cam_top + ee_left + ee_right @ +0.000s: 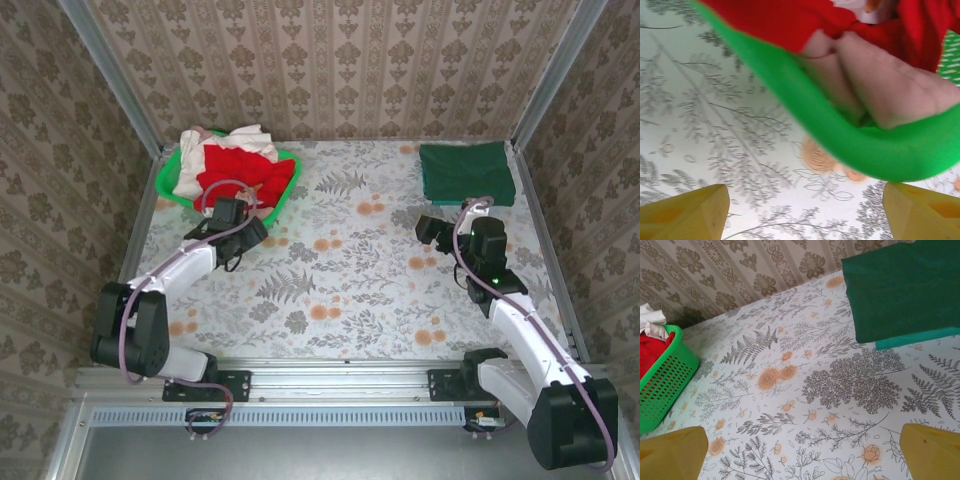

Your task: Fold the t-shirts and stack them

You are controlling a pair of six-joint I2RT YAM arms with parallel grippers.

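Reaching for: red t-shirt (240,178), heaped in the green basket (170,172) just beyond the left fingertips; the basket rim runs across in front of them
Left gripper (805,215): fingers wide apart; nothing between them
Right gripper (802,455): fingers apart, empty, over bare table (340,270); the folded dark green t-shirt (900,295) lies ahead and to their right
Doing it well: lift the fingers over the rim; come down on one red fold; keep the pale cloth (880,85) outside the pinch; I'd close firmly before pulling, or the rim may snag it
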